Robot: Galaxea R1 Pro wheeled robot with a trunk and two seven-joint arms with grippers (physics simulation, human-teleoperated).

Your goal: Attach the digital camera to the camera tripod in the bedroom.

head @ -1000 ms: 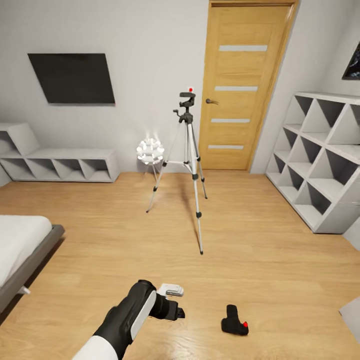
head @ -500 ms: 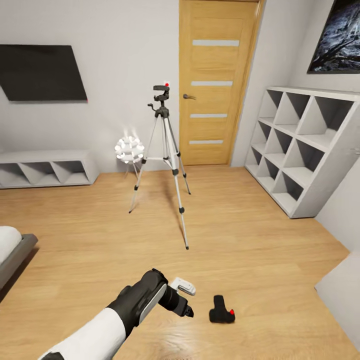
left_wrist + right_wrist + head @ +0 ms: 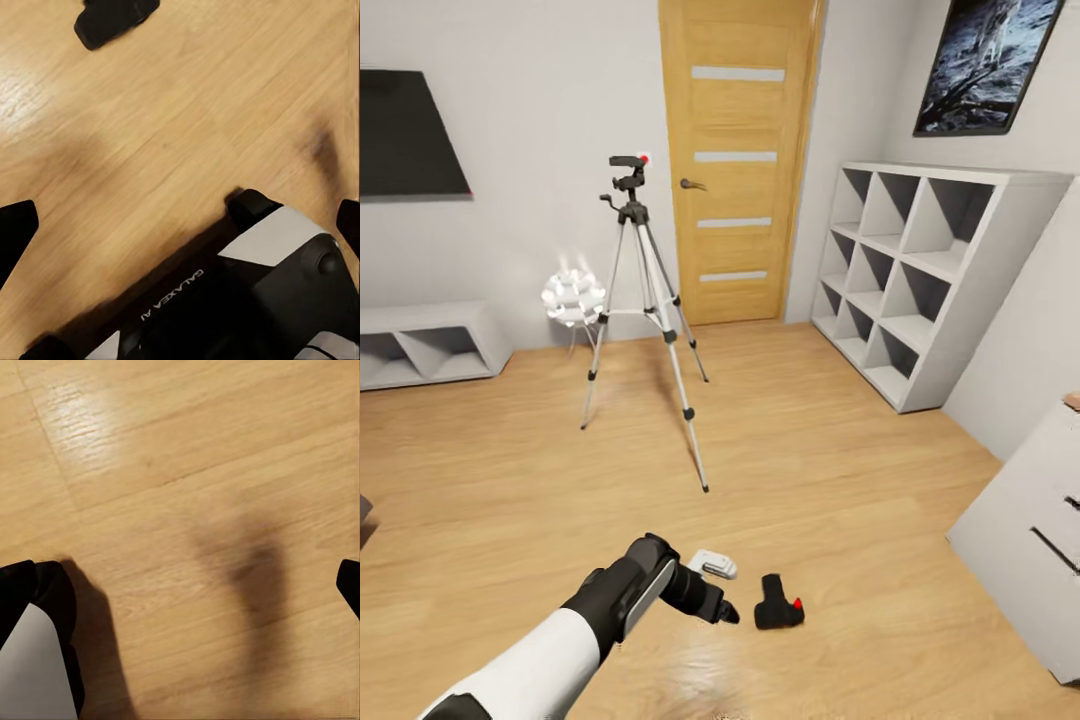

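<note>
The digital camera [image 3: 778,612], small and black with a red button, lies on the wood floor; it also shows in the left wrist view [image 3: 116,19]. My left gripper [image 3: 722,590] hovers low just left of it, open with nothing held; its black fingertips [image 3: 15,232] stand wide apart. The camera tripod [image 3: 645,300] stands further back near the door, silver legs spread and its black head [image 3: 628,180] bare. My right gripper [image 3: 182,585] is open over bare floor.
A white spiky ball lamp [image 3: 572,297] stands beside the tripod. Behind are the wooden door [image 3: 735,160], a white cube shelf [image 3: 920,270] at right, a low shelf [image 3: 420,345] at left and a white cabinet [image 3: 1030,540] near right.
The head view has swung to the right, so the whole room has slid left in the picture. My left gripper has drawn closer to the digital camera.
</note>
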